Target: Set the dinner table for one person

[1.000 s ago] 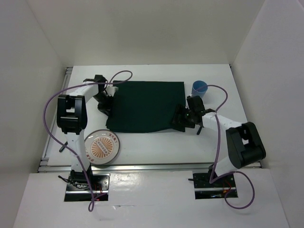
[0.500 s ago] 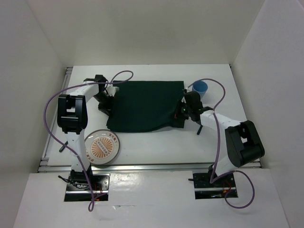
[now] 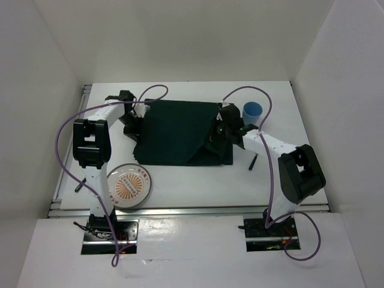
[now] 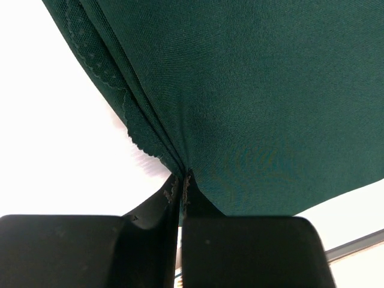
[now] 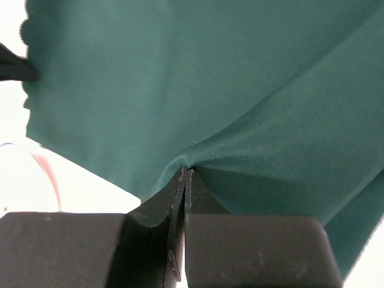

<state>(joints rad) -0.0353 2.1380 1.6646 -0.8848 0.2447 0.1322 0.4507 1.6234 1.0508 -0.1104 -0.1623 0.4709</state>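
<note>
Pinching green cloth (image 3: 171, 135) from both sides: left gripper (image 4: 183, 175) clamped on left edge, right gripper (image 5: 186, 170) clamped on right edge, bunched over middle. White desk (image 3: 198, 183) underneath. Blue cup (image 3: 252, 110) far right; plate (image 3: 129, 185) near left.

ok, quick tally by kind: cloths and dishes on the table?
green cloth mat: 1
blue cup: 1
round patterned plate: 1
Total: 3

A robot lab booth: plain white walls (image 3: 192, 42) enclose the dinner table (image 3: 198, 183).
</note>
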